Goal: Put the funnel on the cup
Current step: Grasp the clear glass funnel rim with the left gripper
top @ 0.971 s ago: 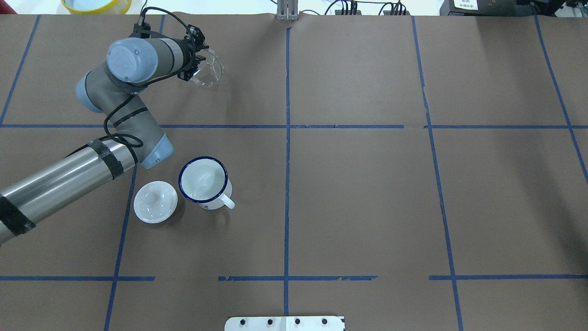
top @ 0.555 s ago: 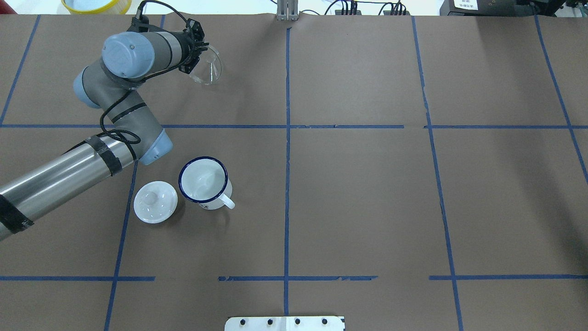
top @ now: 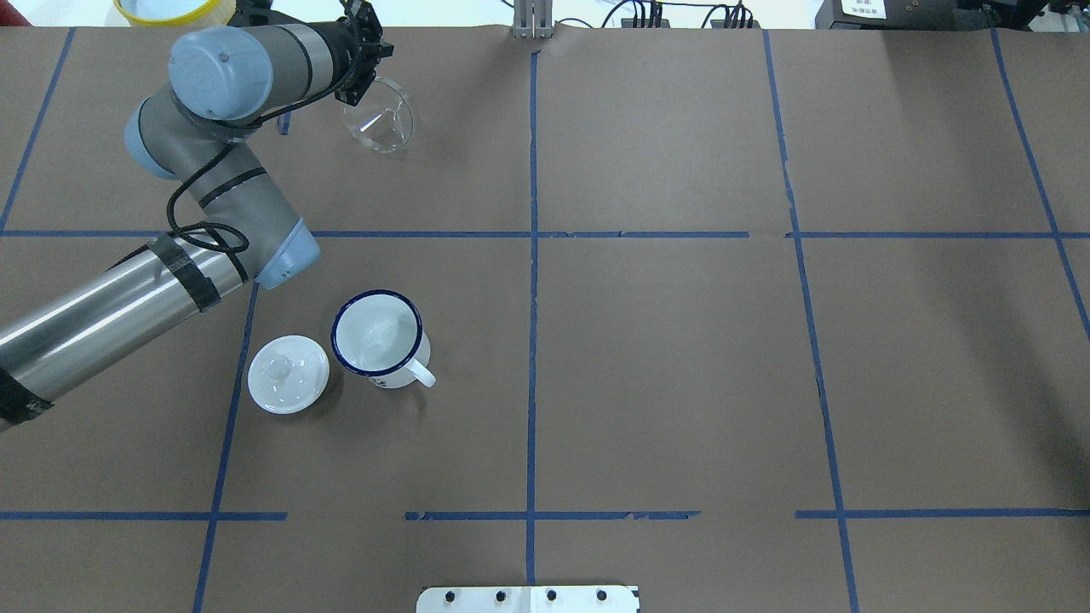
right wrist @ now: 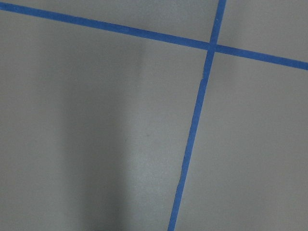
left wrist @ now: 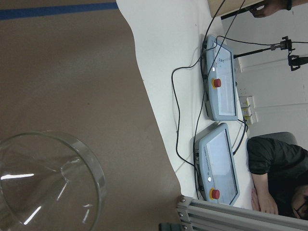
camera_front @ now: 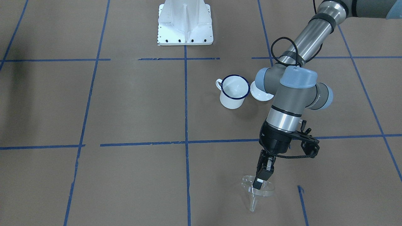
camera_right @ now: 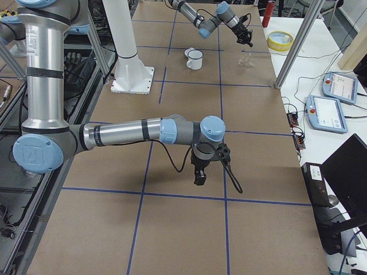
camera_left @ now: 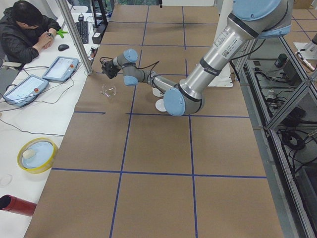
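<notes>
- The left gripper (camera_front: 258, 184) is shut and empty above the small clear plastic funnel (camera_front: 253, 196). Both fingers are clear of the bowl.
- The funnel lies on the far left of the brown paper-covered table (top: 681, 358). It is well apart from the white enamel cup with the dark blue rim (top: 377, 334), which stands nearer the robot with its mouth open.
- This looks like a step before the carry: the grasp is not made and nothing rests on the cup yet.
- The next move calls for opening the gripper, grasping the funnel, bringing it over the cup's mouth, centring the stem, then lowering until the rim seats.
- The front-facing view shows the stem and the fingers in front of the bowl. The overhead view shows only the round rim.
- The overhead view shows the whole white round lid with a knob (top: 288, 373) just left of the cup. The front view half hides it behind the arm.
- I cannot tell whether the stem tip is clear of the table.
- The right gripper (camera_right: 199, 175) hangs over bare paper, and I cannot tell how its jaws stand.
</notes>
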{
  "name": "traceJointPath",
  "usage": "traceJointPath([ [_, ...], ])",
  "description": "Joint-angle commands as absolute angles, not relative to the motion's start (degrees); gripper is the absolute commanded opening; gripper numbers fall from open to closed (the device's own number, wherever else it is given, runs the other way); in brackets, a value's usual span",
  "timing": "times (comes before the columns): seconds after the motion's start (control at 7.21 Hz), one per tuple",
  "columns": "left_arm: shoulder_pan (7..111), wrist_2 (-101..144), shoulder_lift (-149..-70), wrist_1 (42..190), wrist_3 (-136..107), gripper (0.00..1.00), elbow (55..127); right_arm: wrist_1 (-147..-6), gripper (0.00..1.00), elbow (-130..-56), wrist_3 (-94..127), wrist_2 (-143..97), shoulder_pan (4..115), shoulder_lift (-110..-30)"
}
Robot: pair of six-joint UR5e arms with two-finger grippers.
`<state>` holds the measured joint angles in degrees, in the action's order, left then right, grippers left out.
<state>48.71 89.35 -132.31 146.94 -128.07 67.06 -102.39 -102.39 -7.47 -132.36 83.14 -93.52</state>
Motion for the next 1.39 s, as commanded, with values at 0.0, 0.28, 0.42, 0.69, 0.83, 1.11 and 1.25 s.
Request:
traceJointPath([
  [0.0,48.60,89.21,-131.75,144.69,-129.01,0.51,66.11,-102.39,1.00,-102.39,-7.47,-132.36,83.14,-93.52],
  [0.28,48.26,89.03,-131.66,144.93,-130.85,0.72,61.46,-102.39,1.00,-102.39,-7.47,-132.36,83.14,-93.52],
  [0.42,48.16,89.03,-131.75,145.19,-131.13,0.72,60.91,-102.39,1.00,-102.39,-7.47,-132.36,83.14,-93.52],
  [0.69,47.90,89.03,-132.01,146.42,-132.10,0.71,59.50,-102.39,1.00,-102.39,-7.47,-132.36,83.14,-93.52],
  [0.83,47.90,89.03,-132.27,147.30,-132.19,0.66,58.81,-102.39,1.00,-102.39,-7.47,-132.36,83.14,-93.52],
  [1.11,47.90,89.03,-134.28,148.97,-132.19,0.55,55.48,-102.39,1.00,-102.39,-7.47,-132.36,83.14,-93.52],
  [1.25,47.81,89.03,-134.82,148.97,-132.19,0.54,54.94,-102.39,1.00,-102.39,-7.47,-132.36,83.14,-93.52],
])
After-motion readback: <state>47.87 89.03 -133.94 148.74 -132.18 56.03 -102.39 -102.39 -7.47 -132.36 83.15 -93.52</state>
